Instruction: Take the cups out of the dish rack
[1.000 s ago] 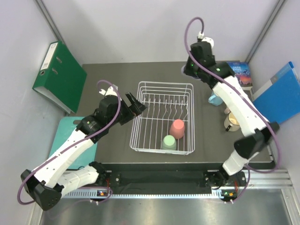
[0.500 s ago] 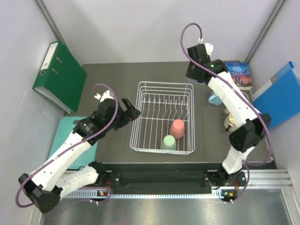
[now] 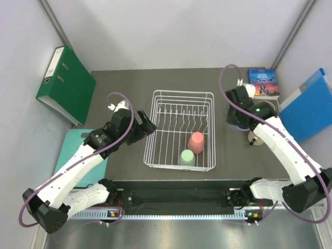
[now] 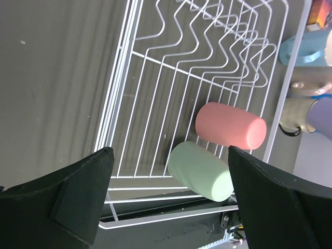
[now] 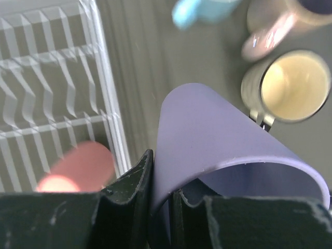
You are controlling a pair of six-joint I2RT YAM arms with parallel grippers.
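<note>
Dish rack rim [image 3: 184,92] beside spread left end effector [image 3: 147,120]; right end effector [image 5: 160,194] pinching lavender cup [image 5: 207,140].

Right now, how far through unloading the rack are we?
Done: the blue cup and cream cup stand on the table, outside the dish rack. In hand: the right gripper is shut on the lavender cup near them. Remaining: the pink cup and green cup sit in the rack; the left gripper is open beside it.
</note>
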